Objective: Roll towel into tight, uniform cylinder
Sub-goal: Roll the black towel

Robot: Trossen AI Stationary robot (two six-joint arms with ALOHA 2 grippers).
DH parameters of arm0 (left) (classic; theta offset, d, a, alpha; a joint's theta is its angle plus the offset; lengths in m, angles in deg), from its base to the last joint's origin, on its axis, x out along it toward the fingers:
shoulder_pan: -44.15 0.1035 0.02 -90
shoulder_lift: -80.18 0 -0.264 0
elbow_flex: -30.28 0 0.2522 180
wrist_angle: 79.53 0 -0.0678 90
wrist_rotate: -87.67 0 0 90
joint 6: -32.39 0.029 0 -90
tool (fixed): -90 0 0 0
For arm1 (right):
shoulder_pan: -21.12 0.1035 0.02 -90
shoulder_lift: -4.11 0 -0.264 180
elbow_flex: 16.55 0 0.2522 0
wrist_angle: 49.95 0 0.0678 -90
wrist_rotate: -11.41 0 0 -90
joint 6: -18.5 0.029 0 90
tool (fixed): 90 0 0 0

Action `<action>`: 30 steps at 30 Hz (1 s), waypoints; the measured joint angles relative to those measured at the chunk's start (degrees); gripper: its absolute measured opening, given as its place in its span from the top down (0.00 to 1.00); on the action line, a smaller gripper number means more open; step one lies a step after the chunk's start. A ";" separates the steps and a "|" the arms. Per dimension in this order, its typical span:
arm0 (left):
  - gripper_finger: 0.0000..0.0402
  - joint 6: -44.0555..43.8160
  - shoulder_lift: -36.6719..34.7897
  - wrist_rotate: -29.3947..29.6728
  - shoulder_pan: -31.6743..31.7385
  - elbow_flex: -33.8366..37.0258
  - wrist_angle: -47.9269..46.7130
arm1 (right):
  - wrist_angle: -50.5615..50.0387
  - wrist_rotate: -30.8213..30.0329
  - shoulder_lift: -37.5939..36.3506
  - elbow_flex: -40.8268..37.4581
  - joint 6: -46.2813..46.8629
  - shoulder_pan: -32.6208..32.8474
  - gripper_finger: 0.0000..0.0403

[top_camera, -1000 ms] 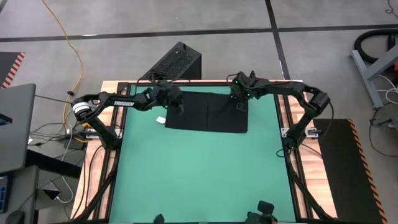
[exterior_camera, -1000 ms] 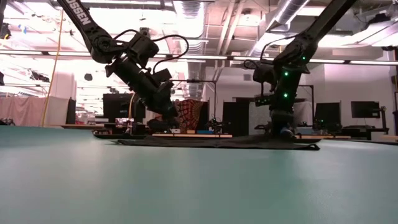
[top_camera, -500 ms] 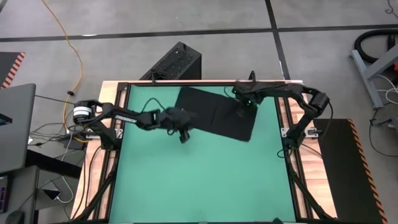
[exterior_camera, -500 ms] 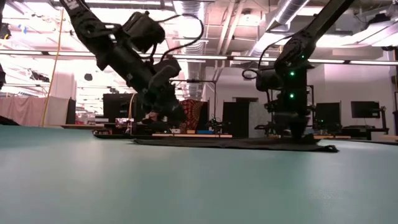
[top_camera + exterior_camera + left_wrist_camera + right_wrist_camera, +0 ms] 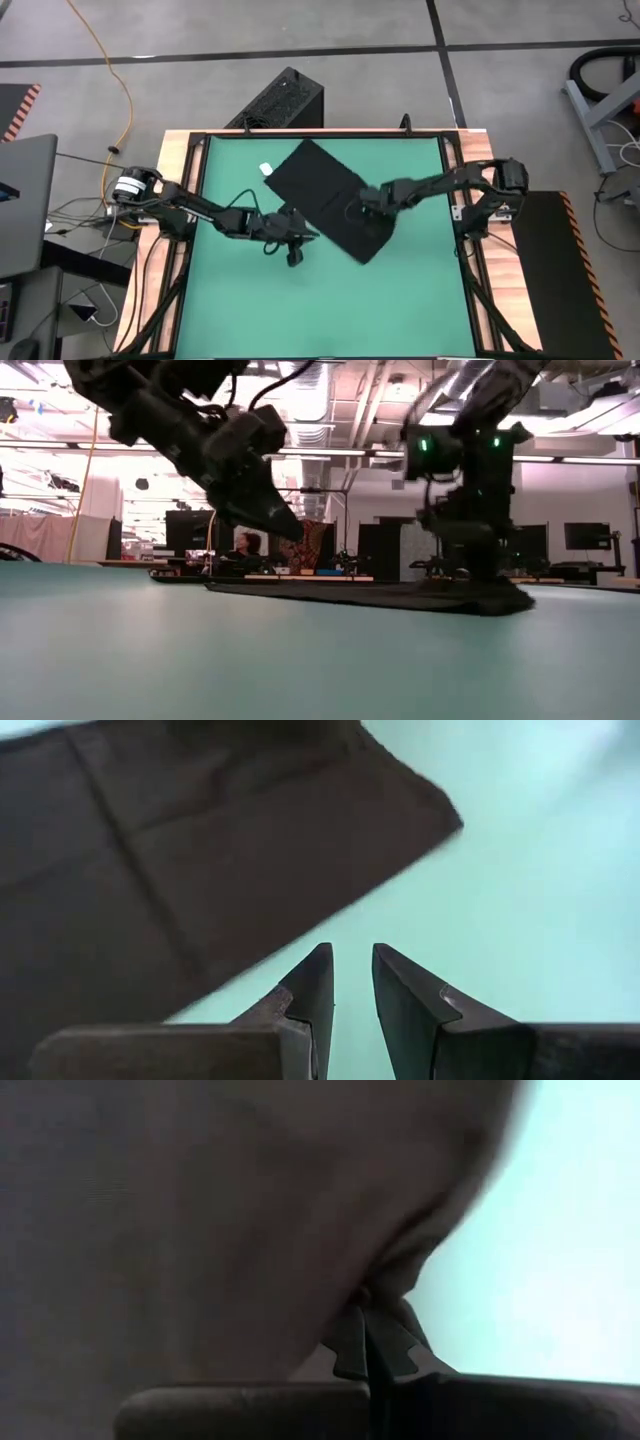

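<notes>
No roll yet: the towel [image 5: 330, 200] lies flat near the counter's centre, toward twelve o'clock. Right gripper [image 5: 366, 210] pinches its cloth; left gripper [image 5: 350, 970], narrowly parted, holds nothing.

Overhead, table-level, two wrist close-ups — shared mat [image 5: 300, 300]

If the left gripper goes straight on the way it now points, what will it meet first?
Probably bare green mat first: the left gripper is empty, jaws slightly apart, pointing just past the towel's edge. Depth is unclear.
</notes>
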 joint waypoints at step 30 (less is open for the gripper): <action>0.84 -1.90 0.04 25.81 -18.30 0.00 -5.50 | -2.23 -13.44 -0.45 1.36 7.96 10.81 0.63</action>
